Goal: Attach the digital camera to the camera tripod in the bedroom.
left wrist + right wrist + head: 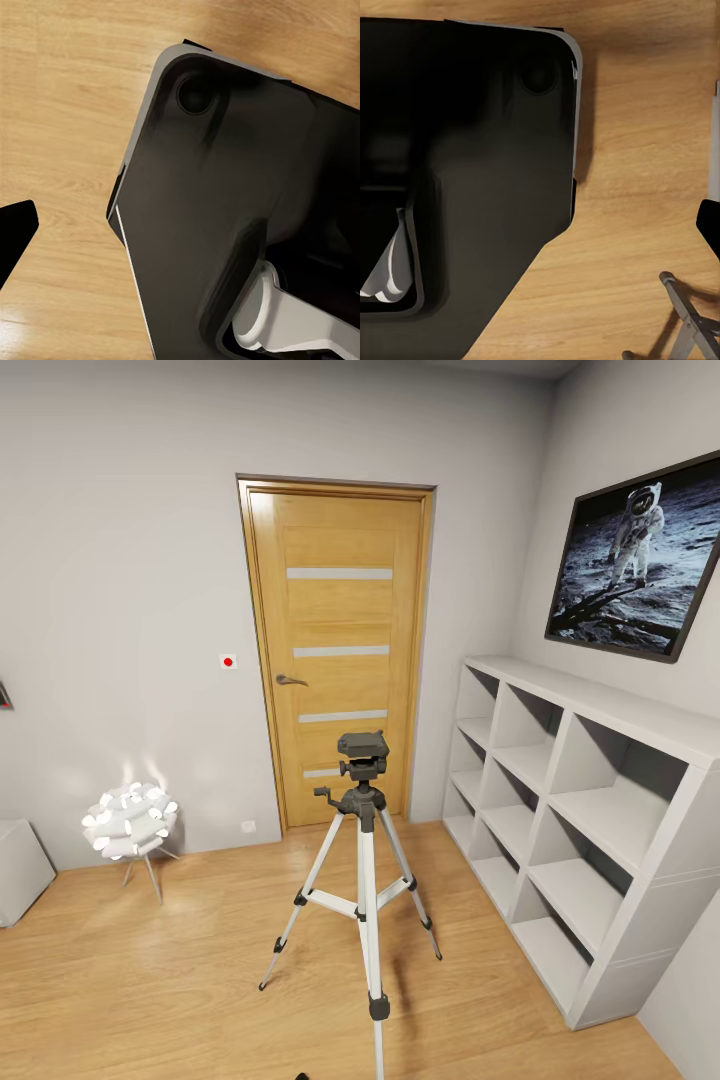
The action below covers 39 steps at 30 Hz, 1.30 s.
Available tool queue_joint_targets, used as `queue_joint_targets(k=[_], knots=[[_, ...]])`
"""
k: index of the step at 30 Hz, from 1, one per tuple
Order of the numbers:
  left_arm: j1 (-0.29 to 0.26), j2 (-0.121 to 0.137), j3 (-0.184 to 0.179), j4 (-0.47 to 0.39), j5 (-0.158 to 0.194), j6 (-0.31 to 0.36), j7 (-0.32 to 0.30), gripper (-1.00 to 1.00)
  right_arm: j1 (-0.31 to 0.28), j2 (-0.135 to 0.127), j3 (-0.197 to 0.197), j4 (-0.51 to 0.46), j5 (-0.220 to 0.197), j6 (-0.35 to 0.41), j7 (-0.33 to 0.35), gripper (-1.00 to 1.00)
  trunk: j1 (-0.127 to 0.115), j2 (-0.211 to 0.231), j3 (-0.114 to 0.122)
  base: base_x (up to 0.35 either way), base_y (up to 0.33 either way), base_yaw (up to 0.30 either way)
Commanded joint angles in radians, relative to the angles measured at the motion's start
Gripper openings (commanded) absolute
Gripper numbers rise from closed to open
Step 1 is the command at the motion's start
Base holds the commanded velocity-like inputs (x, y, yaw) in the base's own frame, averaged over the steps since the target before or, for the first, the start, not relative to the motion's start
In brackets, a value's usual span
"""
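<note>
The camera tripod [364, 880] stands on the wood floor in the middle of the head view, in front of the wooden door [340, 650]. Its three thin silver legs are spread, and a short handle sticks out at its black head. A dark boxy block [362, 746] sits on top of it; I cannot tell whether this is the digital camera or part of the head. In the right wrist view a silver tripod leg [684, 319] shows beside the robot's black base [472, 165]. A dark tip [15, 236] at the left wrist view's edge may be a finger.
A white cube shelf [570, 810] lines the right wall under a framed astronaut picture [640, 555]. A white ball lamp [130, 822] on small legs stands at the left, with a grey block [20, 870] beside it. The robot's black base [240, 210] shows over the floor.
</note>
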Motion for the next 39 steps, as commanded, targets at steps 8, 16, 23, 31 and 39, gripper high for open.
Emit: queue_joint_targets(k=[8,16,23,31,39], knots=[[0.0,0.0,0.0,0.0,0.001,-0.007,0.0,1.0,0.0,0.002,-0.005,0.0,0.002,-0.003,-0.003,1.0,0.0,0.0,0.0,0.0,0.0,0.0],[0.0,0.0,0.0,0.0,0.002,-0.007,0.0,1.0,0.0,0.003,-0.006,0.0,0.004,-0.003,-0.01,1.0,0.0,0.0,0.0,0.0,0.0,0.0],[0.0,0.0,0.0,0.0,0.003,-0.007,0.0,1.0,-0.001,-0.008,0.001,-0.08,0.021,0.011,-0.006,1.0,0.0,0.0,0.0,0.0,0.0,0.0],[0.0,-0.002,0.0,0.0,0.001,-0.007,0.0,1.0,-0.008,-0.025,0.012,-0.681,0.114,0.365,0.003,1.0,0.0,0.0,0.0,0.0,0.0,0.0],[0.0,-0.002,-0.001,0.0,0.0,-0.008,-0.001,1.0,-0.15,-0.028,0.01,-0.931,0.113,0.618,0.015,1.0,0.0,0.0,0.0,0.0,0.0,0.0]])
